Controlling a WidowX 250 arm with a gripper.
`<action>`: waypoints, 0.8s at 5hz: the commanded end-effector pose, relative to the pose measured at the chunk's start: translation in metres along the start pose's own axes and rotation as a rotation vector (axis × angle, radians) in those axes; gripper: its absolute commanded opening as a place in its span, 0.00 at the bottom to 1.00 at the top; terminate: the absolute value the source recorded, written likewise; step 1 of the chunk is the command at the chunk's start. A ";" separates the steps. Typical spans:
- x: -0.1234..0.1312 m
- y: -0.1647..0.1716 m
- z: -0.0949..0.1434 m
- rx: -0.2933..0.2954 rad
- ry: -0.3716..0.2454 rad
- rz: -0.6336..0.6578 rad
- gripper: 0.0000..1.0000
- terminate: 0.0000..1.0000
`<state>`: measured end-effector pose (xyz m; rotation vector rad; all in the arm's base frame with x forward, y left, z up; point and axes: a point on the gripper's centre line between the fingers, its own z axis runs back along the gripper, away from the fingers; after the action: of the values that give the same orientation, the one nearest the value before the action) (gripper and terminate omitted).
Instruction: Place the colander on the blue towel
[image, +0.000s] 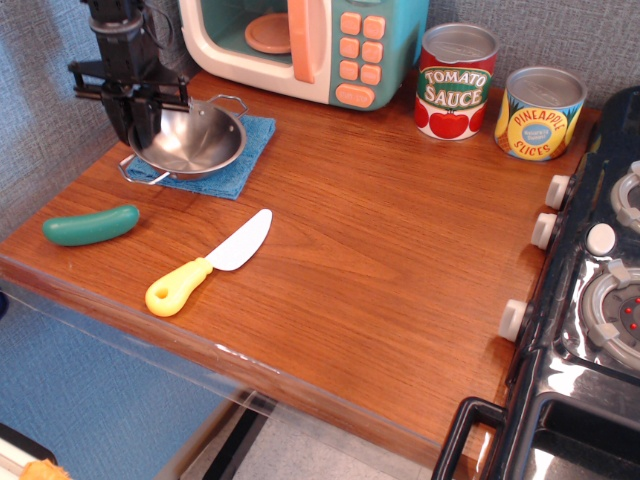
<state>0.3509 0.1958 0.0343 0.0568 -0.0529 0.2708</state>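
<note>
The colander (195, 140) is a shiny steel bowl with wire loop handles. It sits low over the blue towel (245, 160) at the far left of the table, nearly level. My gripper (140, 125) comes down from above and is shut on the colander's left rim. The towel shows mostly to the right of and in front of the bowl; the rest is hidden under it.
A green cucumber (91, 225) and a yellow-handled knife (210, 263) lie in front of the towel. A toy microwave (300, 45) stands right behind it. Tomato sauce (455, 82) and pineapple (540, 112) cans stand at the back right. A stove (590, 300) borders the right edge.
</note>
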 end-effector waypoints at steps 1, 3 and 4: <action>-0.014 0.009 0.025 -0.015 -0.052 0.032 1.00 0.00; -0.020 -0.003 0.091 0.019 -0.214 -0.112 1.00 0.00; -0.041 -0.010 0.110 0.028 -0.259 -0.147 1.00 0.00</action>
<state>0.3163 0.1690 0.1234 0.0966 -0.2429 0.1262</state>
